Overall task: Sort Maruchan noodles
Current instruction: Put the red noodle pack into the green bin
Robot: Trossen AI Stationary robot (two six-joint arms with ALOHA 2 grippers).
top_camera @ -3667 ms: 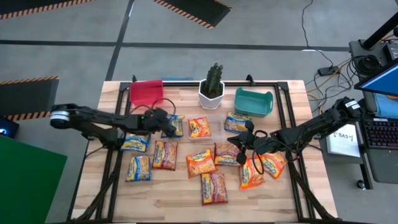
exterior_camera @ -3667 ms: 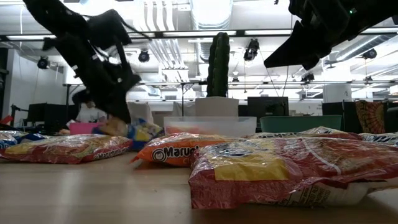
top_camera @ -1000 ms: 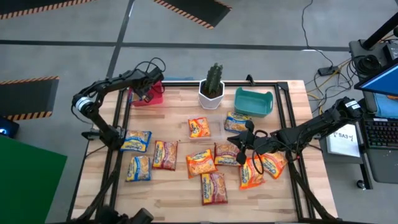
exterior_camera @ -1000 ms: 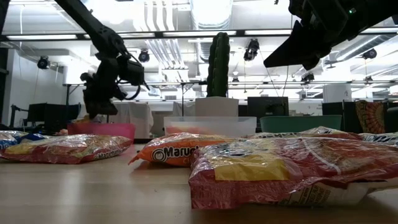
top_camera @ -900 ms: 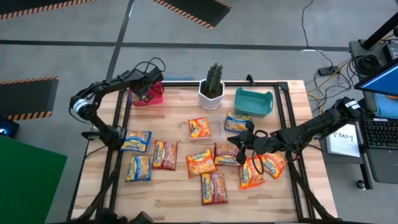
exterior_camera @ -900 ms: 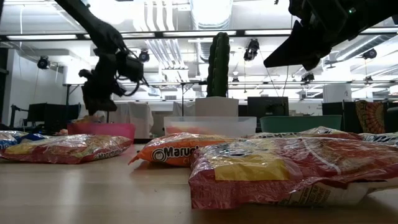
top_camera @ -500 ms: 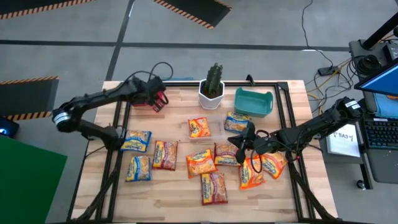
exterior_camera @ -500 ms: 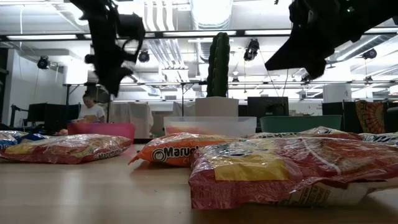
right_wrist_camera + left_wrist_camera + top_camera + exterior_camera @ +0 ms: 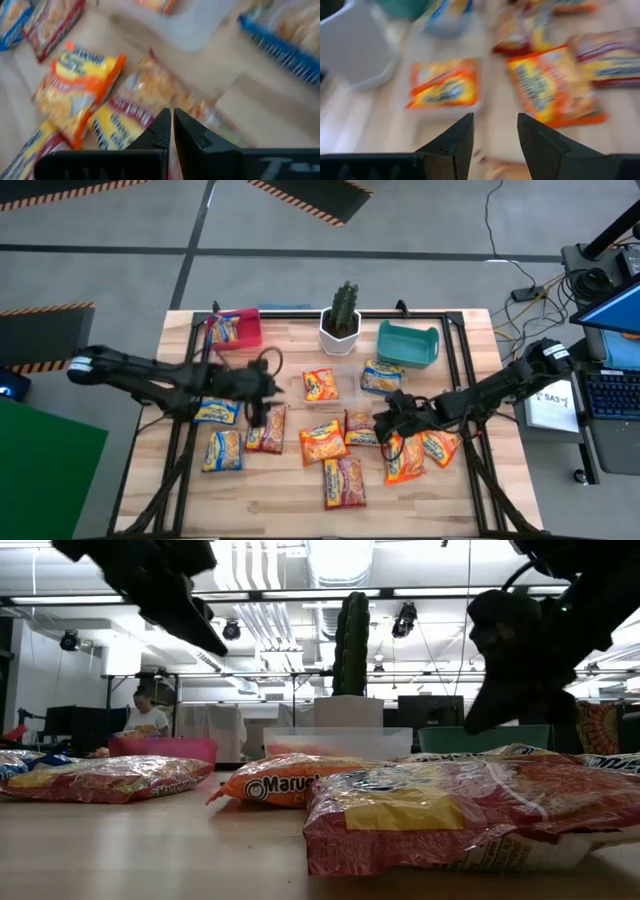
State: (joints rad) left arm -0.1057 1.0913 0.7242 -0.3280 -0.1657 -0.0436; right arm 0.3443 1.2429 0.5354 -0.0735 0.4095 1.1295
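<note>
Maruchan noodles packets lie flat on the wooden table (image 9: pixel 290 480): yellow-and-blue ones (image 9: pixel 218 408), orange ones (image 9: pixel 322 442) and red ones (image 9: pixel 265 430). One yellow-and-blue packet (image 9: pixel 222 330) lies inside the red bin (image 9: pixel 246 332). My left gripper (image 9: pixel 268 395) is moving, part open, above the table, between the red packet and an orange packet (image 9: pixel 445 89) in a clear tray, with nothing between its fingers (image 9: pixel 465 135). My right gripper (image 9: pixel 385 420) is shut and hovers low over a red packet (image 9: pixel 135 115) at centre right, with a gap showing below it in the low view.
A white pot with a cactus (image 9: pixel 342 320) stands at the far middle, and a teal bin (image 9: pixel 408 345) sits to its right. A clear tray (image 9: pixel 330 388) lies near the centre. Bare wood shows along the near edge. A person (image 9: pixel 148 715) sits far behind the table.
My left gripper has left the red bin and swung toward the table's near side and middle, still moving, part open, over the packets. A yellow-and-blue packet now lies in the red bin. My right gripper, still shut, has come down closer to the packets.
</note>
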